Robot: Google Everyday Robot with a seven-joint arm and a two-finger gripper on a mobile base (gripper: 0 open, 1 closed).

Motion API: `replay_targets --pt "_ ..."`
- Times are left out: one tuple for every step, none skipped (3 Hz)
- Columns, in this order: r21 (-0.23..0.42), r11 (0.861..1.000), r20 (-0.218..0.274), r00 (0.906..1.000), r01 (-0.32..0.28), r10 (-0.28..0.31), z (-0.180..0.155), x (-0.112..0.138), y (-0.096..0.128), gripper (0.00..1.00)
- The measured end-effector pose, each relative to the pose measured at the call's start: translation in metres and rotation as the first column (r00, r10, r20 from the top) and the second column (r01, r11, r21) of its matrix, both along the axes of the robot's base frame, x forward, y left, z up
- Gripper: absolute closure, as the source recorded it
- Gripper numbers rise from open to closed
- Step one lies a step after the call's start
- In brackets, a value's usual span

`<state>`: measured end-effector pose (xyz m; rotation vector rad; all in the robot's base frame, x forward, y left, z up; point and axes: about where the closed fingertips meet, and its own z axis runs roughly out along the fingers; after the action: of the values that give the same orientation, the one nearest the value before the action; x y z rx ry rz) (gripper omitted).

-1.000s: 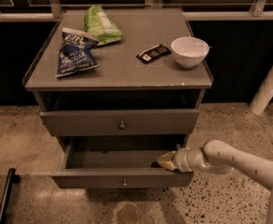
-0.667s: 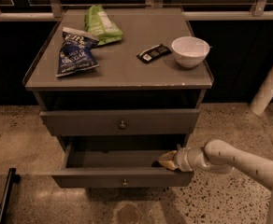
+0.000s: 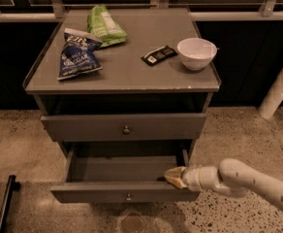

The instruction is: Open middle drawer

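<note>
Tool [image 3: 173,176], grip state untellable, sits just inside middle drawer [image 3: 93,193] front's right end; knob [image 3: 128,196] lies to its left.

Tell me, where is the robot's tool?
Low on the right of the camera view, the tool is at the front right corner of the open drawer.
</note>
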<state>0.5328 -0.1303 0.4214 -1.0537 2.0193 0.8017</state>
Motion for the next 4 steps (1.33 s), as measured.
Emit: replay_targets --pt "0.022 1.0 0.001 1.0 0.002 -0.002 0.005 -0.011 0.003 1.0" --pt "0.058 0.998 0.05 0.9981 0.033 -0.036 0.022 -0.032 0.008 1.0" --pt "0.115 0.984 0.189 0.9697 0.134 -0.154 0.063 -0.039 0.001 0.82" --pt "0.149 0.973 0.261 0.9425 0.174 -0.208 0.097 -0.034 -0.01 0.58"
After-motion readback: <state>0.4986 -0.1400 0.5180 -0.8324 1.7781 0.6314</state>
